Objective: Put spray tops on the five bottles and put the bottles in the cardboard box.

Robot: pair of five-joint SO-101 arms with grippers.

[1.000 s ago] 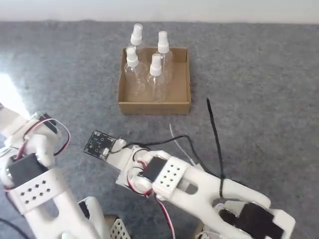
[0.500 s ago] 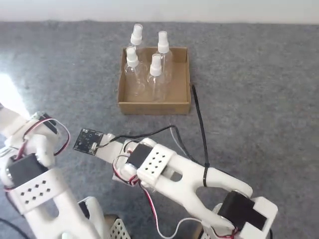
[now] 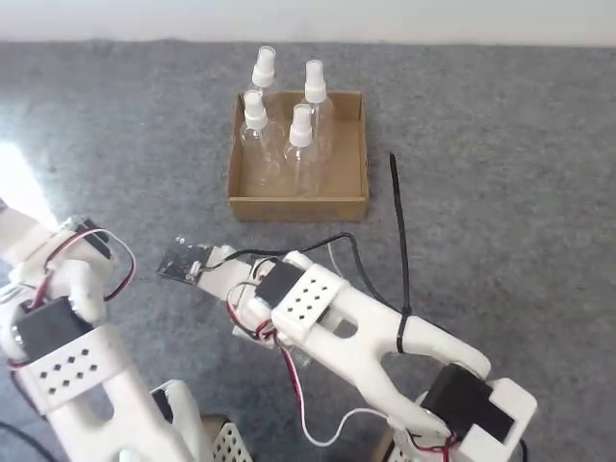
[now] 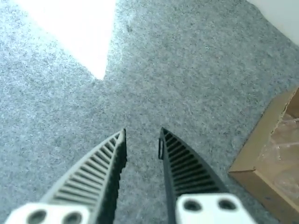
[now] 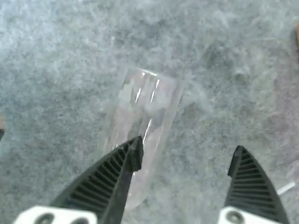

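Right gripper has swung round, jaws wide apart over the fifth bottle lying near the cardboard box. Four capped bottles already boxed. Left gripper jaws slightly apart.

No text, label, brand, number or sign can be read in any view. The cardboard box and the bottles standing in it are seen plain. Any marking on the small dark board on the arm over the counter is too small to be made out.
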